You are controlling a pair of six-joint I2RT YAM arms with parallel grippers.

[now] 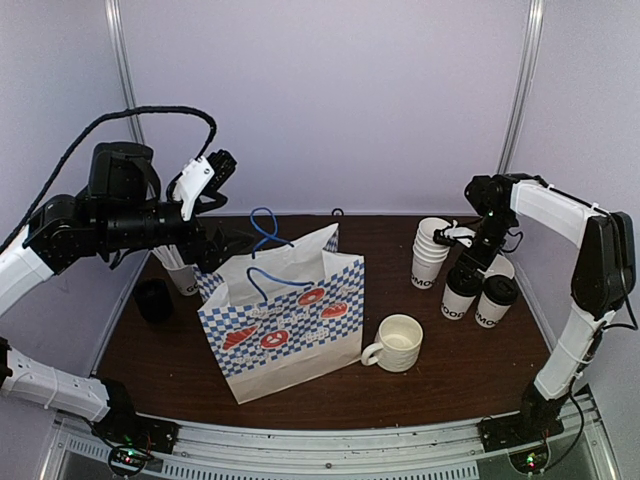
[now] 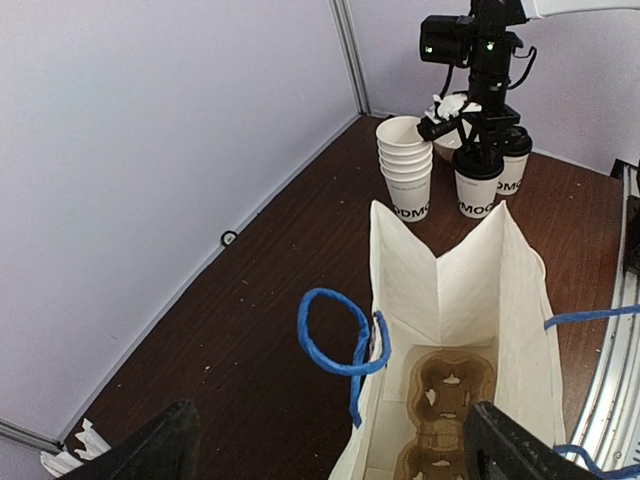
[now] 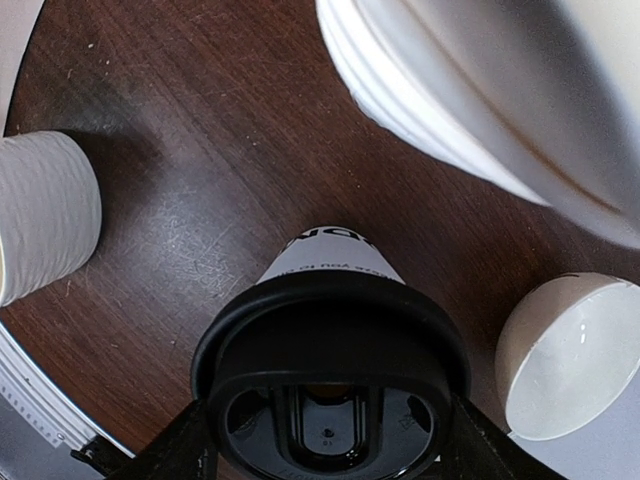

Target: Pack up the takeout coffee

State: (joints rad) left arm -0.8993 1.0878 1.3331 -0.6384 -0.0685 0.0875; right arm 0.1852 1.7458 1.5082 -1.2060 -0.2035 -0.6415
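Nothing is being counted as packed yet. The nearer lidded cup (image 3: 330, 300) is being straddled by the right gripper (image 1: 466, 268), its jaws set on either side of the black lid. Whether the lid is actually being pinched cannot be told, and the cup appears to be resting on the table (image 1: 440, 385). The second lidded cup (image 1: 496, 300) is being left untouched just beside it, well apart from the paper bag (image 1: 285, 335). The bag's mouth is being overlooked by the left gripper (image 1: 210, 172), jaws spread wide and holding nothing. A cardboard carrier (image 2: 445, 400) is being shown vacant at the bottom. By this judgement, both lifts and both placements are being awaited.
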